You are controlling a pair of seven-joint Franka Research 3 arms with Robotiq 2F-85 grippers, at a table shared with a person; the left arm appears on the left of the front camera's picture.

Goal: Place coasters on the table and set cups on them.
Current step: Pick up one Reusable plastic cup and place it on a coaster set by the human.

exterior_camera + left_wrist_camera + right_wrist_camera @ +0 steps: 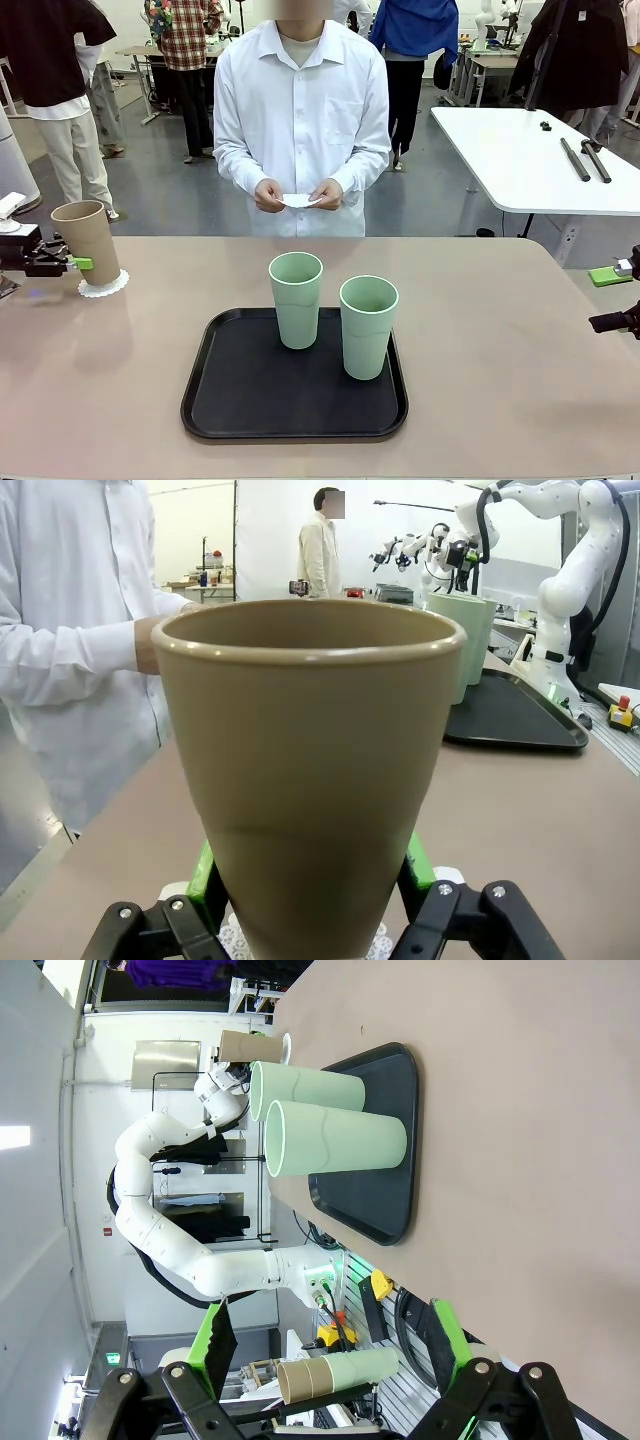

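Under way: tan cup [87,240] being lowered onto coaster [103,288], far left, left hand [72,264] pinching it. Pending: two mint cups [296,298]. Right hand [330,1345] spread.

The left gripper [80,263] reaches in level from the left edge, its green pads [203,872] clamped on either side of the tan-brown cup [305,780], low down. The right gripper [330,1355] hovers at the right edge, jaws spread wide, seemingly holding nothing.
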